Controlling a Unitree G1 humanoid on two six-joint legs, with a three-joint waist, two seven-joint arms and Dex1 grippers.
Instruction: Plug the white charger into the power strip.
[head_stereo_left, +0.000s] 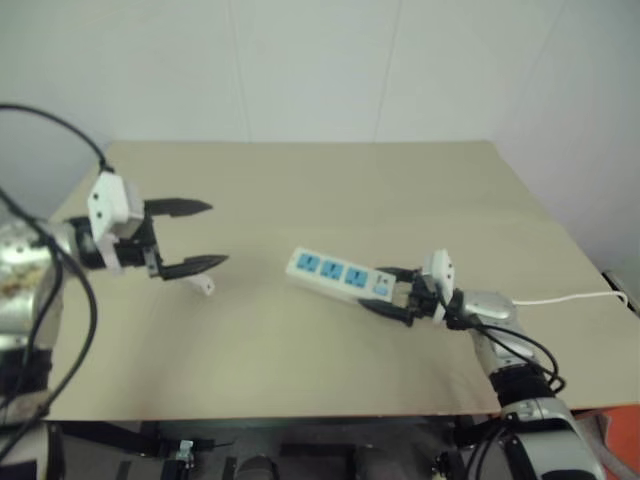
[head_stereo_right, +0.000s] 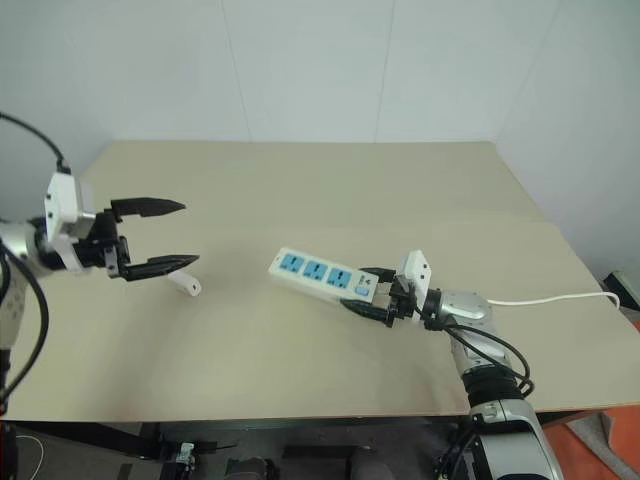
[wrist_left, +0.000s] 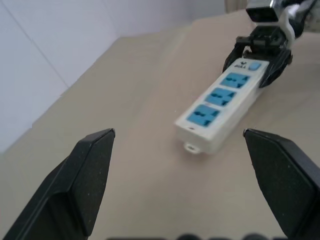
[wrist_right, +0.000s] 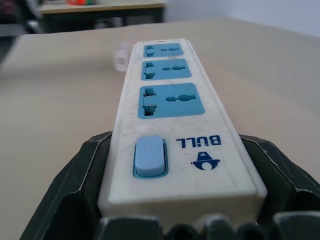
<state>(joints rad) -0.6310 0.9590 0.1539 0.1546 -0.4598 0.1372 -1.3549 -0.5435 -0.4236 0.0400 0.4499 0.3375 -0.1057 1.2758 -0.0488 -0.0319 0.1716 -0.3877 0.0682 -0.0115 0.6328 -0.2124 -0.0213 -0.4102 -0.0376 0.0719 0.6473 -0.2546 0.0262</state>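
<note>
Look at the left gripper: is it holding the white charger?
No: the left gripper is open and empty, and the white charger lies on the table below.

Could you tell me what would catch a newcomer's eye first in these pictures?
Most striking is the power strip with three blue sockets at the middle of the tan table, its switch end clamped in the right claw. To the left the left claw hovers wide open and empty, with the white charger lying on the table just below it.
</note>
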